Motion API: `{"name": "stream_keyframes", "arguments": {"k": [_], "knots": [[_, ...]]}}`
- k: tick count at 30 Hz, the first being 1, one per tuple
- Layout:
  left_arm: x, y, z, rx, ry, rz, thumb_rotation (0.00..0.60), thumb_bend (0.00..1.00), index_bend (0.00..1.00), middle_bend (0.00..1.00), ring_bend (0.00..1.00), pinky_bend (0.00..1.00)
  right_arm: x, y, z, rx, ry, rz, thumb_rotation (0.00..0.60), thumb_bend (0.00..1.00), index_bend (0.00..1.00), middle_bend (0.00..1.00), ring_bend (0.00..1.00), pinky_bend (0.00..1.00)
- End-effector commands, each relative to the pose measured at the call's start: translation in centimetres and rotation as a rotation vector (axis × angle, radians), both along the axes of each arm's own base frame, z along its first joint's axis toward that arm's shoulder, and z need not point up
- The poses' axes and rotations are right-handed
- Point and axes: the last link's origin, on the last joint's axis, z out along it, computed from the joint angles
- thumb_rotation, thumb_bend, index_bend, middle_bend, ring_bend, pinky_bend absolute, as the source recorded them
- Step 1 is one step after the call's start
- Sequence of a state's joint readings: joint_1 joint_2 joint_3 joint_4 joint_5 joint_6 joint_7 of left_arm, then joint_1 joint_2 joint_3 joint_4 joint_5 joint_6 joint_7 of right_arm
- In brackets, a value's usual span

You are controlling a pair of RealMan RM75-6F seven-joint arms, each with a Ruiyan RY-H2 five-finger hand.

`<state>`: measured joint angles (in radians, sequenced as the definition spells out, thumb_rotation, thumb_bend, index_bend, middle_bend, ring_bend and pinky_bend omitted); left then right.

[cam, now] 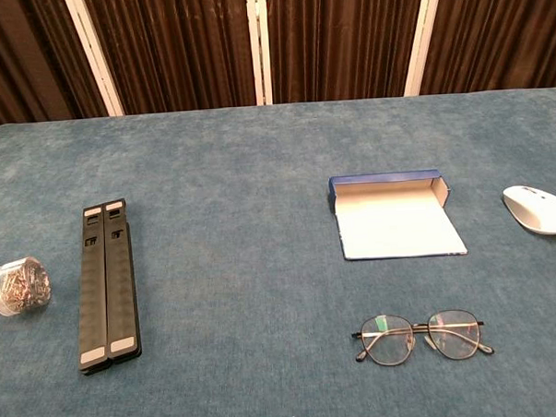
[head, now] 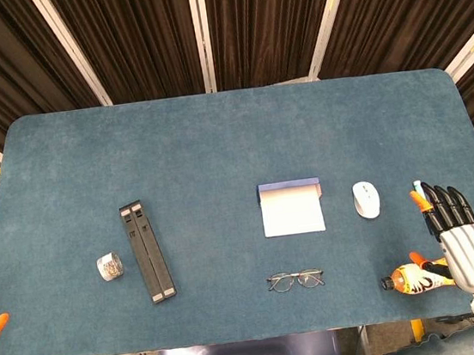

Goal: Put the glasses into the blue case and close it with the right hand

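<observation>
Glasses [cam: 422, 336] flat on the surface [head: 216, 145] just in front of the open blue case [cam: 396, 217], right hand [head: 456, 233] empty, fingers straight and close together, well off to the side: thin wire frame liable to slide or bend under a clumsy pinch

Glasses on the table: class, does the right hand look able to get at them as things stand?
Probably yes. The glasses lie apart from everything, and the open right hand has bare cloth between. Only the orange bottle beside that hand sits near its path.
</observation>
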<state>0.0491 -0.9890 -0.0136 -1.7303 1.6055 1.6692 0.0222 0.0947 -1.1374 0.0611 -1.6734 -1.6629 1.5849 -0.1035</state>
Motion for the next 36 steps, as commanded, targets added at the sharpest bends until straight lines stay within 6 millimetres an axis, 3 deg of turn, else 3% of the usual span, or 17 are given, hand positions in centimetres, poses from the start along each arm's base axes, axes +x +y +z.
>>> {"name": "stream_keyframes", "arguments": {"k": [1,9,14,17,22,30,36], "knots": [[0.0,0.0,0.0,-0.001,0.000,0.002,0.600,0.00,0.00,0.00,0.00,0.00,0.0,0.0,-0.1,0.003,0.000,0.000,0.600,0.00,0.01,0.00,0.00,0.00],[-0.1,0.3,0.1,0.003,-0.005,0.010,0.600,0.00,0.00,0.00,0.00,0.00,0.3,-0.6,-1.1,0.069,-0.012,-0.010,0.600,0.00,0.01,0.00,0.00,0.00],[-0.2,1.2,-0.1,-0.004,-0.011,0.030,0.600,0.00,0.00,0.00,0.00,0.00,1.6,-2.6,-3.3,0.240,-0.015,0.008,0.600,0.00,0.03,0.00,0.00,0.00],[-0.3,1.9,-0.5,-0.019,0.003,0.045,0.600,0.00,0.00,0.00,0.00,0.00,3.1,-4.0,-5.3,0.400,-0.036,0.022,0.600,0.00,0.11,0.00,0.00,0.00],[-0.6,2.8,-1.1,-0.028,0.024,0.080,0.600,0.00,0.00,0.00,0.00,0.00,5.7,-6.6,-8.5,0.653,-0.109,-0.012,0.600,0.01,0.35,0.00,0.00,0.00],[-0.7,3.2,-1.5,-0.032,0.038,0.096,0.600,0.00,0.00,0.00,0.00,0.00,6.9,-7.9,-12.0,0.792,-0.069,-0.051,0.600,0.13,0.43,0.00,0.00,0.00],[-0.7,3.3,-1.6,-0.035,0.040,0.097,0.600,0.00,0.00,0.00,0.00,0.00,7.4,-8.3,-13.7,0.802,-0.044,-0.054,0.600,0.19,0.45,0.00,0.00,0.00]]}}
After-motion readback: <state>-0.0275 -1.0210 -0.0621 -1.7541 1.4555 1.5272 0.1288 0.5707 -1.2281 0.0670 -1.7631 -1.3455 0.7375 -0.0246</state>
